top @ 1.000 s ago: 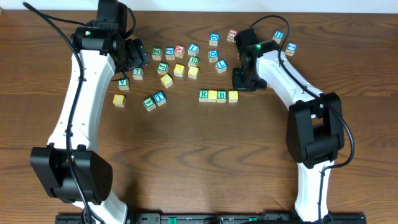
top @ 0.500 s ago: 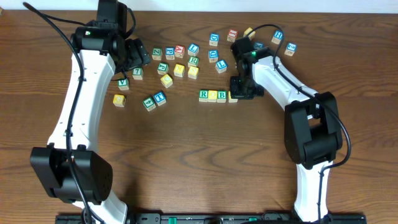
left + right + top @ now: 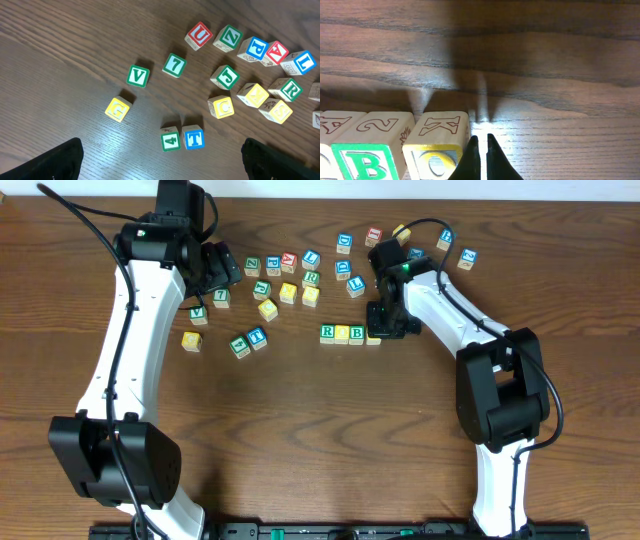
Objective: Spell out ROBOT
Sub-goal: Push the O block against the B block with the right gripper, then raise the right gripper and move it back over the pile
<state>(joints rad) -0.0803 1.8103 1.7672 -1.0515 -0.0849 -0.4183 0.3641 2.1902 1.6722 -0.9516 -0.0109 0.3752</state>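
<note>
Right gripper, shut and empty, has moved in just 3 o'clock of second O cube; row reads ROBO, T cube pending.

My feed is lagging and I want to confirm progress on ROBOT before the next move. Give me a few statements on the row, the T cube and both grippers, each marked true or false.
1. The row begins with the R cube and has the B cube third. True.
2. The T cube stands at the row's end. False: it sits apart to the left, next to the green 4 cube.
3. The right gripper is shut, fingertips right beside the yellow cube at the row's end. True.
4. The left gripper grips a cube. False: it is open and holds nothing.
</note>
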